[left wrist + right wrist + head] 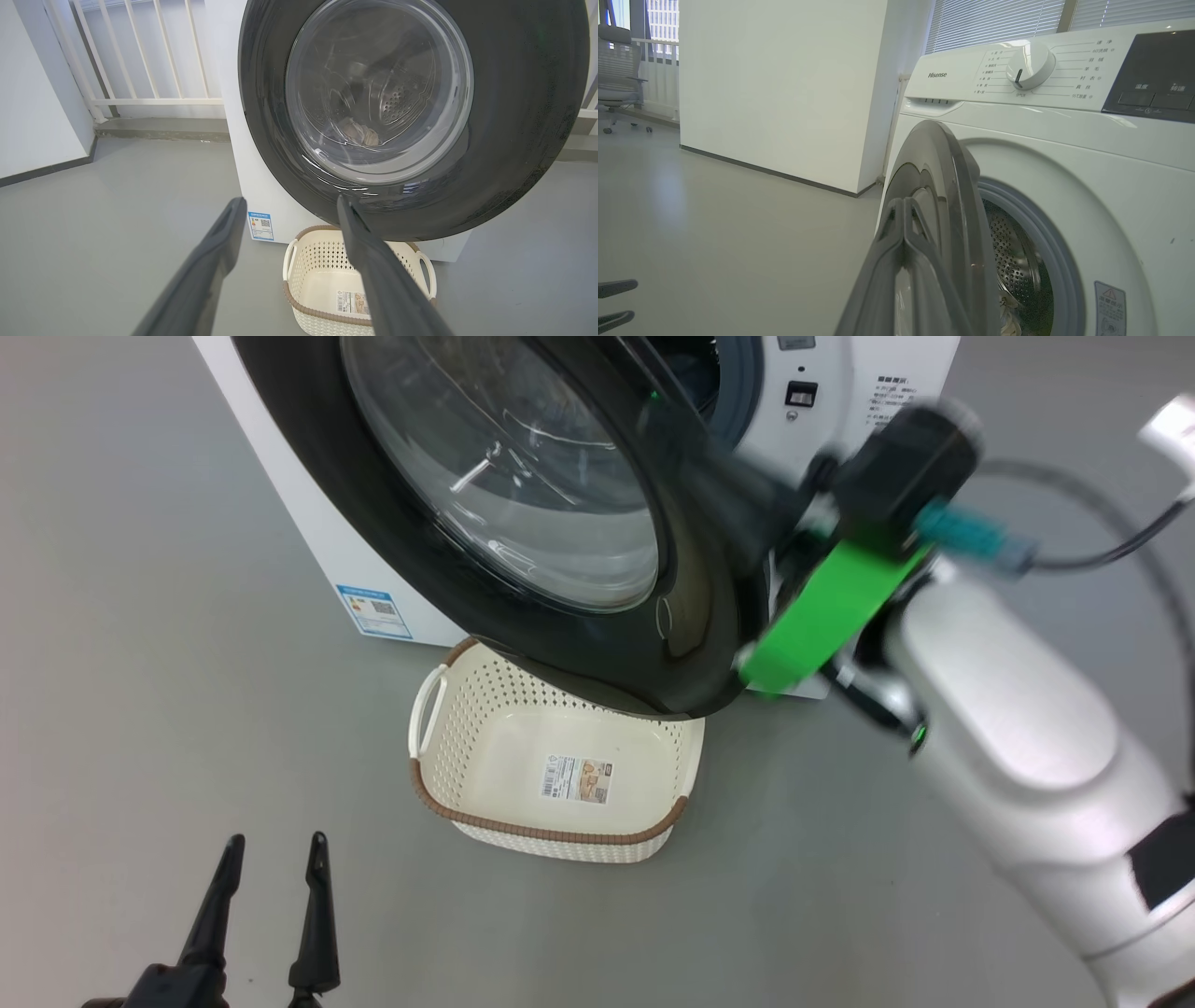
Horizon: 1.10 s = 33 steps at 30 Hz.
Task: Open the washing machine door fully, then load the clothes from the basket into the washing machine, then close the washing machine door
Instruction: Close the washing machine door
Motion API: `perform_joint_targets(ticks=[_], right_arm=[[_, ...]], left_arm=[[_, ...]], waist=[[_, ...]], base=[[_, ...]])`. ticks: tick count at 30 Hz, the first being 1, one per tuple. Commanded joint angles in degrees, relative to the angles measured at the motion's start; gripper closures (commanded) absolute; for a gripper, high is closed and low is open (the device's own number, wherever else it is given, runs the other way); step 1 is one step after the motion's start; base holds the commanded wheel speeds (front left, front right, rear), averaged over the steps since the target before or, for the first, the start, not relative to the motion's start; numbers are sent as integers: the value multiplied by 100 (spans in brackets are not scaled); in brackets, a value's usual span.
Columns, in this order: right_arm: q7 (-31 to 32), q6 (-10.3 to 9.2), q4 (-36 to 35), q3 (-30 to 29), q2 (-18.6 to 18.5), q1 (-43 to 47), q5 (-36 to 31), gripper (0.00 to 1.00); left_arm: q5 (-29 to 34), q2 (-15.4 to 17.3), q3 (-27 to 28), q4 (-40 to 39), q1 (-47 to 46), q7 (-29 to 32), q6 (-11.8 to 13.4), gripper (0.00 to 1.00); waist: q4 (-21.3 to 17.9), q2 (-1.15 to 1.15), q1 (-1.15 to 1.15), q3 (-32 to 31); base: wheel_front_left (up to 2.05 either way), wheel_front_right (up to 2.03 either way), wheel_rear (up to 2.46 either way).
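The washing machine [317, 523] stands with its door [691, 616] partly open, swung out over the basket [551, 826]. The cream basket sits on the floor below the door, and only a label shows on its floor. Clothes [359, 133] lie in the steel drum, seen through the door [514, 116] glass and past the seal [1008, 317]. My right gripper [901, 205] is shut, with nothing in it, and lies along the door's [943, 186] free edge. The right arm's green wrist piece [822, 607] is beside that edge. My left gripper [275, 845] hangs open and low, short of the basket [303, 303].
A blue energy sticker [373, 609] marks the machine's lower front. A white railing [140, 56] and a wall [37, 93] stand to the machine's left. An office chair [616, 60] is far off. A dark cable [1102, 551] loops from my right wrist. Grey floor surrounds the basket.
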Motion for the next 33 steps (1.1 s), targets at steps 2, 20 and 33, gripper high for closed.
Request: perform_joint_targets(ticks=[2,20,33], right_arm=[[95,9,-87,322,43,277,146,100],[12,9,1108,1202,-146,472,658,100],[-130,9,1714,1237,-202,305,843,100]], left_arm=[[69,35,221,-203,-237,-70,-31,0],[105,-50,205,-160,-370,-70,-58,0],[161,-65,225,-140,-377,-70,-85,0]], waist=[[-5,0,0,45],[5,0,0,154],[-36,0,0,163]], base=[[0,0,0],[0,0,0],[0,0,0]])
